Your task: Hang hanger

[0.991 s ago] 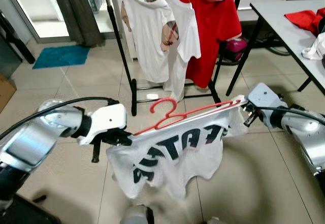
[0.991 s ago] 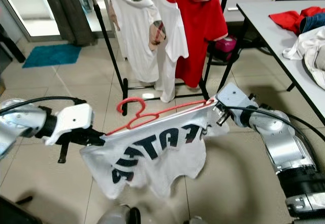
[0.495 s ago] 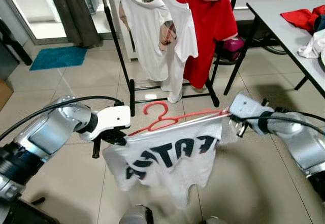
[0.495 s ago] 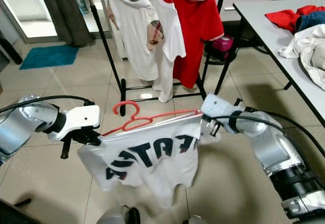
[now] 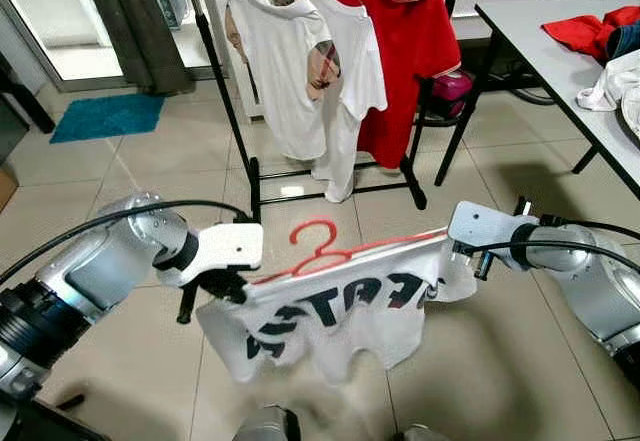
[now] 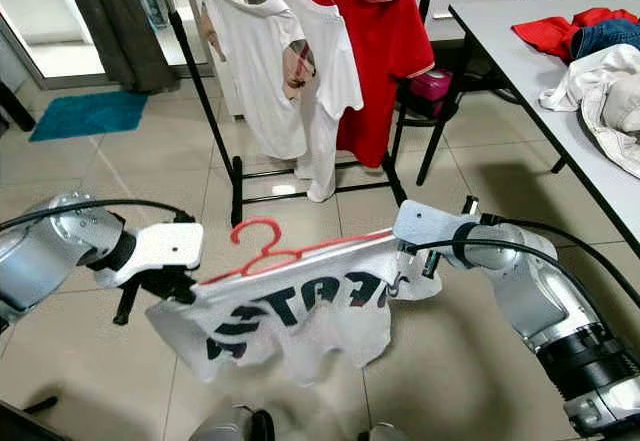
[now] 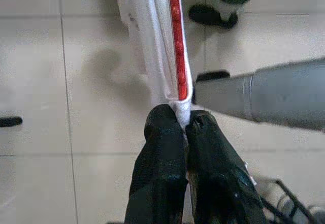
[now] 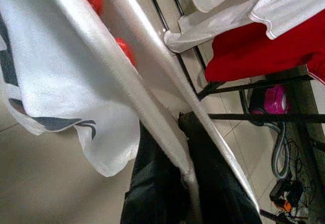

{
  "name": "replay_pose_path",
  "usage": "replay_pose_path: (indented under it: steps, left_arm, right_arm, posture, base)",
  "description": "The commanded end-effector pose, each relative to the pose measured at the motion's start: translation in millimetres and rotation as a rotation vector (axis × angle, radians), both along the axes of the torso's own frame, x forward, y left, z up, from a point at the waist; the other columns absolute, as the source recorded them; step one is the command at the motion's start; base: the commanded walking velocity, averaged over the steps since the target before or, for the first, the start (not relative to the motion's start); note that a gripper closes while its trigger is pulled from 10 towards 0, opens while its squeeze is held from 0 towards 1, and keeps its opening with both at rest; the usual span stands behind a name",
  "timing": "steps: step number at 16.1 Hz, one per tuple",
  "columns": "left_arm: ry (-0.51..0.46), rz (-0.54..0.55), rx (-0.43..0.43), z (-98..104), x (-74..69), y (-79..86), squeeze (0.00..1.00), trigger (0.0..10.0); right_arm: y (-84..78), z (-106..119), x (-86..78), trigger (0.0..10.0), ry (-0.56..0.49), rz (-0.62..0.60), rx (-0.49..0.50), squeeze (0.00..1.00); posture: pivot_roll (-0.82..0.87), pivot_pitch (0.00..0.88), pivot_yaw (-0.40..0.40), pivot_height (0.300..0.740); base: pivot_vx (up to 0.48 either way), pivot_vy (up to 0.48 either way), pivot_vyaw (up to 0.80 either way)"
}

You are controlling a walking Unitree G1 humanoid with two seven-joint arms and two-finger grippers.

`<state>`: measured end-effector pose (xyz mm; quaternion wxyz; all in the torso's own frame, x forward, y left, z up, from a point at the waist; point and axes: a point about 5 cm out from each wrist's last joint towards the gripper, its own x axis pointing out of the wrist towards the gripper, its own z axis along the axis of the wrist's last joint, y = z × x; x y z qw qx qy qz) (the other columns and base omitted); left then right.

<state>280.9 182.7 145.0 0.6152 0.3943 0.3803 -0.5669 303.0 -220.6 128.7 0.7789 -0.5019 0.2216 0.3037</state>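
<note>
Hanger (image 5: 330, 253), red, carrying a white shirt (image 5: 330, 311) with dark lettering, is held level between the robot's two arms above the tiled floor (image 5: 160, 151), in front of a black rack (image 5: 240, 131). The left gripper (image 7: 184, 125) has its two black fingers pressed together on the shirt's shoulder at one end of the hanger (the red bar runs straight away from the fingertips in the wrist view). The right gripper (image 8: 177, 127) pinches the cloth at the opposite end, a fold of white fabric passing between its fingers. The hook points up and toward the rack, well apart from it. On the rack hang two white tops (image 5: 290, 71) and a red shirt (image 5: 415, 51), each on its own hanger. A table (image 5: 545, 31) stands at the robot's right with red and white clothes (image 5: 600, 36) heaped on it. A blue mat (image 5: 105, 116) lies near a doorway at the far left, beside a dark curtain (image 5: 135, 21).
</note>
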Motion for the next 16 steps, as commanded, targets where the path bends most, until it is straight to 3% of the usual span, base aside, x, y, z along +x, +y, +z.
replay_pose_path:
  steps: [1, 4, 7, 9, 12, 14, 15, 16]
  left_arm:
    - [0.072, 0.116, 0.199, -12, -6.4, 42.9, 0.0, 0.0]
    - [0.065, 0.131, 0.213, -15, -4.7, 44.1, 0.0, 0.0]
    - [-0.028, 0.136, 0.17, -15, 9.8, 27.9, 0.0, 0.0]
    - [-0.003, 0.106, 0.19, -18, 7.9, 24.4, 0.0, 0.0]
    - [-0.065, 0.103, 0.141, -20, 17.2, 11.1, 0.0, 0.0]
    - [-0.136, 0.098, 0.069, -14, 27.7, -0.8, 0.0, 0.0]
    - [-0.147, 0.076, 0.051, -12, 29.3, -5.4, 0.0, 0.0]
    - [-0.145, 0.07, 0.042, -13, 29.4, -8.4, 0.0, 0.0]
  right_arm:
    - [-43.3, 15, 2.7, 0.0, -0.036, -0.155, -0.124, 0.0]
    - [-37.8, 16, 1.5, 0.0, -0.018, -0.137, -0.102, 0.0]
    - [-1.4, 16, -4.0, 0.0, 0.008, -0.061, 0.063, 0.0]
    - [4.9, 17, -6.3, 0.0, 0.012, -0.038, 0.064, 0.0]
    - [22.3, 22, -10.9, 0.0, 0.012, 0.0, 0.127, 0.0]
    - [40.8, 19, -18.0, 0.0, 0.053, 0.011, 0.252, 0.0]
    - [50.8, 17, -21.3, 1.5, 0.072, 0.013, 0.311, 0.0]
    - [59.7, 16, -25.1, 10.0, 0.103, 0.031, 0.347, 0.0]
  posture:
    - [-0.02, 0.066, 0.081, 0.74]
    - [-0.02, 0.064, 0.078, 0.74]
    - [-0.02, 0.059, 0.071, 0.74]
    - [-0.03, 0.056, 0.073, 0.74]
    - [-0.03, 0.052, 0.074, 0.74]
    - [-0.03, 0.05, 0.071, 0.74]
    - [-0.03, 0.05, 0.07, 0.74]
    - [-0.03, 0.05, 0.068, 0.74]
  base:
    - [0.0, 0.0, 0.0]
    - [0.0, 0.0, 0.0]
    - [0.0, 0.0, 0.0]
    - [0.0, 0.0, 0.0]
    - [0.0, 0.0, 0.0]
    - [0.0, 0.0, 0.0]
    - [0.0, 0.0, 0.0]
    - [0.0, 0.0, 0.0]
